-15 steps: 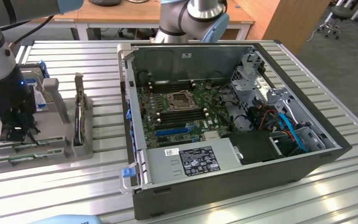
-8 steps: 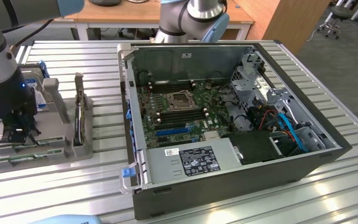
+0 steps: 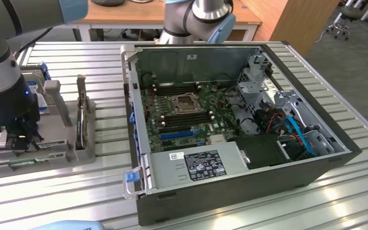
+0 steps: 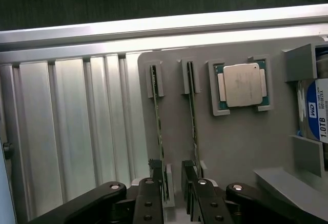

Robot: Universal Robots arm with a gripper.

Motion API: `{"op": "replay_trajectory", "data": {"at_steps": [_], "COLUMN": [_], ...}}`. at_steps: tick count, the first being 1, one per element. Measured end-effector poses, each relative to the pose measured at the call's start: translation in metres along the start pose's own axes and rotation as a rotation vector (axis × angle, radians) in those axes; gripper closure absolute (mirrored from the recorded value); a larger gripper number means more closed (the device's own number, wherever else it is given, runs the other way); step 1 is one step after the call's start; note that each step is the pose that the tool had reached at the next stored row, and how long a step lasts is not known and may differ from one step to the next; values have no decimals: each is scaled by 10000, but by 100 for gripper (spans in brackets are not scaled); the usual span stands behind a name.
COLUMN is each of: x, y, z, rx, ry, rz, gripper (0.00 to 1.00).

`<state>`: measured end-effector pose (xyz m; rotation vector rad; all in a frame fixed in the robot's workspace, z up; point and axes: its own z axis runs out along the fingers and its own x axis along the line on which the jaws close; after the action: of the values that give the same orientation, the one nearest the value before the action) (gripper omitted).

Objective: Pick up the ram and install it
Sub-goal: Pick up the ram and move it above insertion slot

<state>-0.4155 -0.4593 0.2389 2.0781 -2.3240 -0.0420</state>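
Jaws stand partly open and grip nothing: the gripper [image 4: 172,177] hangs just above one end of the grey holder tray [image 4: 246,147], and its two black fingers [image 4: 155,193] reach down over the slots at that end. The ram [image 4: 158,121] stands on its long edge in the tray slot closest to the tray's outer side, next to the bare slats of the table [image 4: 72,131]. Its near end shows in the gap between the fingers, close against one of them; whether it touches that finger cannot be told. A second memory stick [image 4: 192,116] stands on edge in the next slot of the tray, parallel to the ram, and its near end runs up to the other finger. Deeper into the tray from these two slots the square silver processor [image 4: 241,84] lies flat in its own pocket, and beyond that the hard drive [image 4: 316,106] sits at the tray's far side. In the exterior view the gripper [image 3: 19,139] hovers over the front part of the tray [image 3: 59,127], and the open computer case [image 3: 235,187] rests on the table just beside the tray, toward the exterior view's right, with its motherboard [image 3: 178,110] exposed.
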Motion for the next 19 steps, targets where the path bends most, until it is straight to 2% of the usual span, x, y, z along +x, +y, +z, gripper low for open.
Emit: {"op": "replay_trajectory", "data": {"at_steps": [7, 15, 19], "x": [0, 0, 0], "y": [-1, -1, -1], "z": [23, 31, 32], "rx": [-1, -16, -15], "ry": [2, 26, 26], "rz": [-32, -627, -672], "gripper": [71, 71, 71]}}
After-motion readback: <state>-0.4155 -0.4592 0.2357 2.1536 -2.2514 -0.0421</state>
